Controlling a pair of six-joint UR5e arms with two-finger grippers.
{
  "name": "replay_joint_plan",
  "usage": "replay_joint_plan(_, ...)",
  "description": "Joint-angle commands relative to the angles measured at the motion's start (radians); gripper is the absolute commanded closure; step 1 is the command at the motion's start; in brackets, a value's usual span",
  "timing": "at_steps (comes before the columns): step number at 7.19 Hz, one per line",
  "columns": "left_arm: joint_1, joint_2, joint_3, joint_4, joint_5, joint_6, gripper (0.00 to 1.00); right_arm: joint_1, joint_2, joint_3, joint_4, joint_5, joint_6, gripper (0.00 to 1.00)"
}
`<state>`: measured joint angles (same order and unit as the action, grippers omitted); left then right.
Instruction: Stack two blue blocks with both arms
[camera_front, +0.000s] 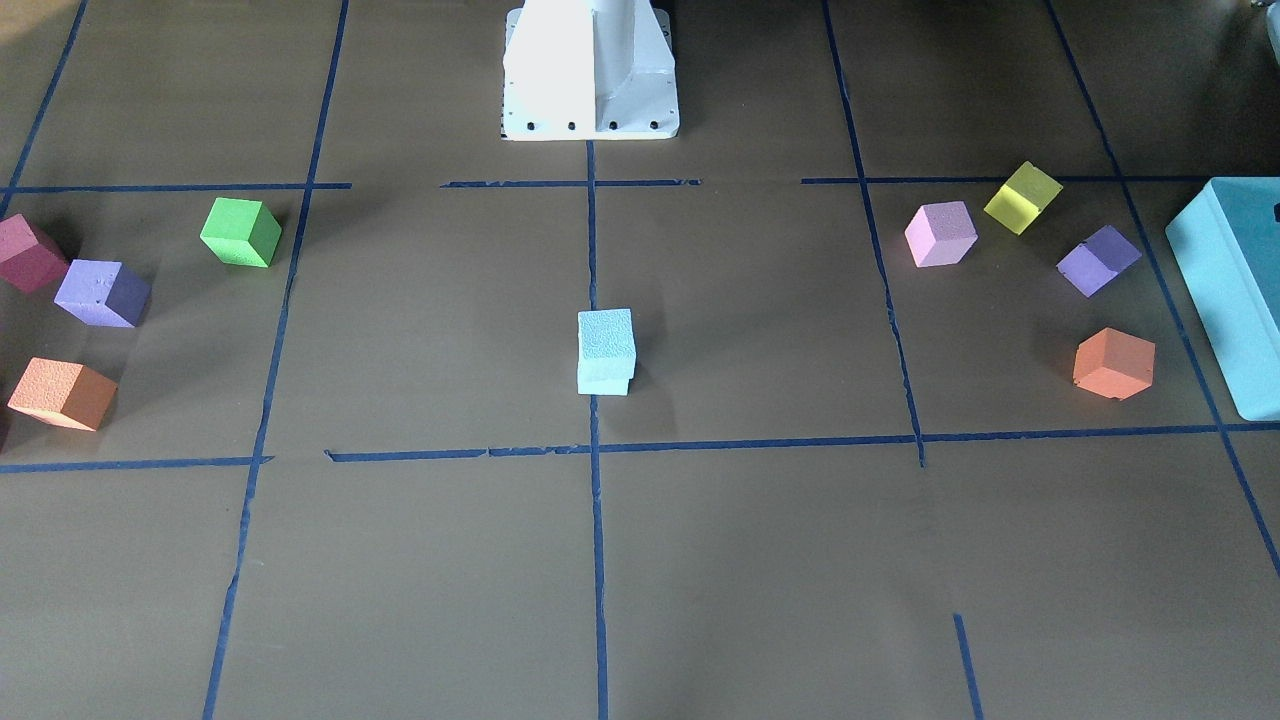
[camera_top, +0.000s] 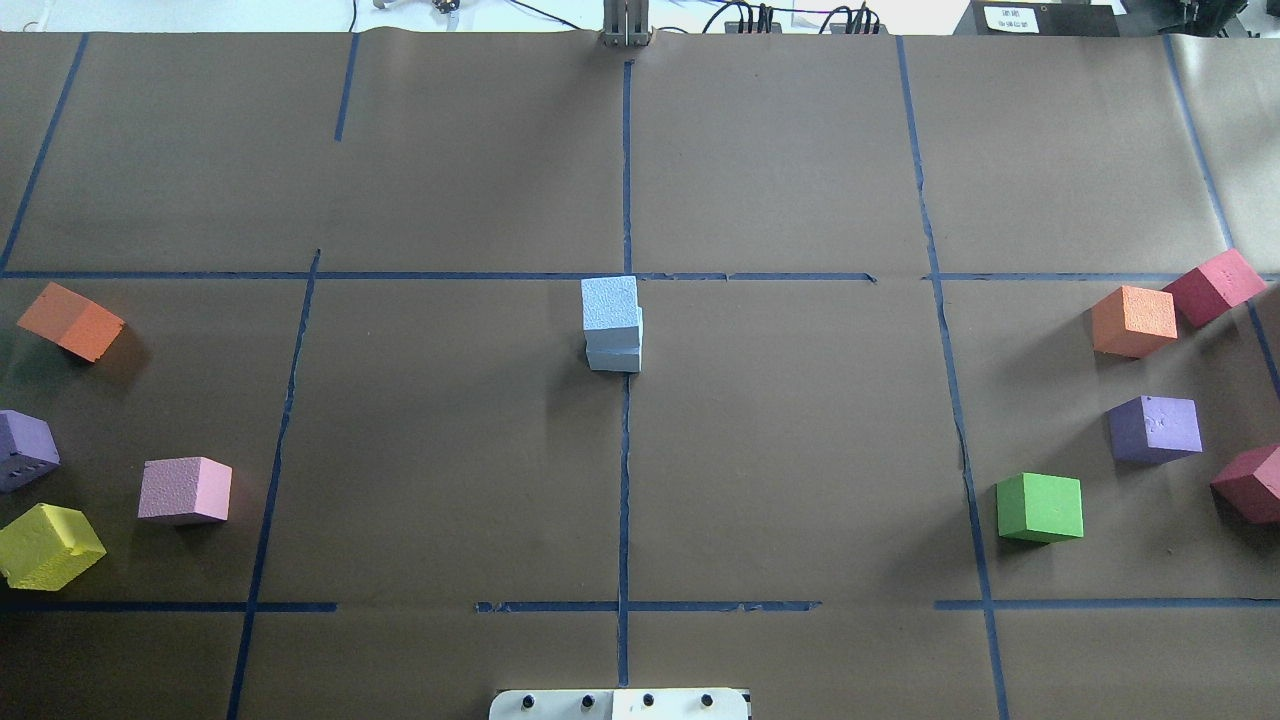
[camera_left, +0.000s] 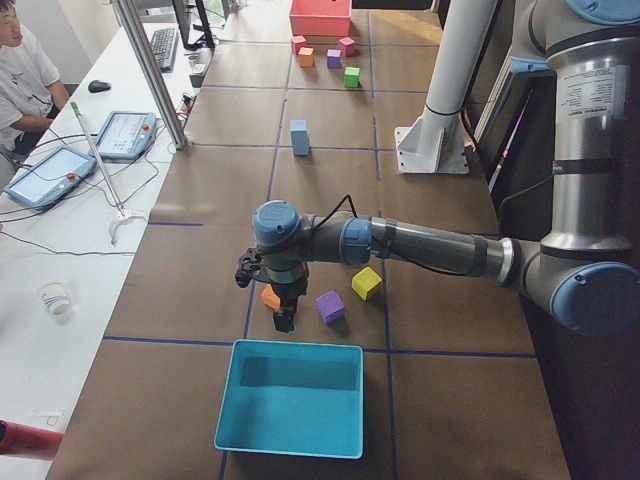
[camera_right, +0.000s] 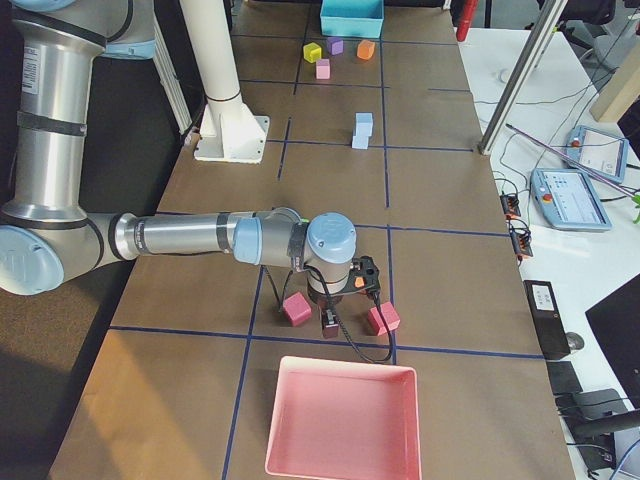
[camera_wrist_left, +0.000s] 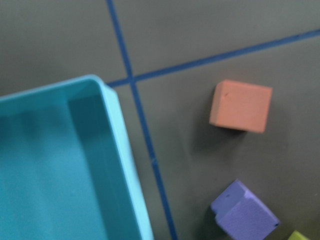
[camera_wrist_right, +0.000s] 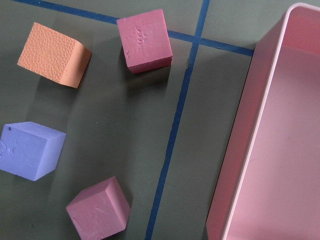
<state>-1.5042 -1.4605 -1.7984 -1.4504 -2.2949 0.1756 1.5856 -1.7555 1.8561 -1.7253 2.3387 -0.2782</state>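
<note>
Both end effectors hang well above the surface, and neither side view lets me tell how far they are open or whether they hold anything. In the exterior left view the left end effector sits at lower centre, just beyond the far rim of the teal box. In the exterior right view the right end effector sits between two dark pink cubes, near the pink tray.

The surface is brown paper crossed by a grid of blue tape lines. Across the overhead view, loose coloured cubes lie at the left edge. The blue blocks stand at centre on the middle tape line, one on the other, the upper set slightly off, well apart from either end effector. More cubes lie at the right edge.

A white bench with a keyboard and a paper cup runs down the left of the exterior left view, with a seated person at upper left.
</note>
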Motion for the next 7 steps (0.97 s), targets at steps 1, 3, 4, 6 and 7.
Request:
replay_joint_plan(1,-0.021,0.057,0.002,-0.018,-0.001,0.042,0.0,0.001,0.001,0.002,0.003,0.002,-0.007,0.0)
replay_joint_plan(3,-0.018,0.04,0.036,-0.005,0.002,0.032,0.0,-0.001,0.001,0.002,0.003,0.005,-0.01,0.0)
replay_joint_plan(4,-0.016,0.046,0.056,-0.007,0.003,0.03,0.0,-0.001,0.001,0.002,0.003,0.005,-0.013,0.0)
replay_joint_plan(6,-0.014,0.043,0.065,-0.015,0.014,0.038,0.0,-0.001,-0.001,0.003,0.003,0.008,-0.015,0.0)
replay_joint_plan(7,-0.014,0.046,0.065,-0.013,0.014,0.038,0.0,-0.001,-0.001,0.003,0.003,0.008,-0.015,0.0)
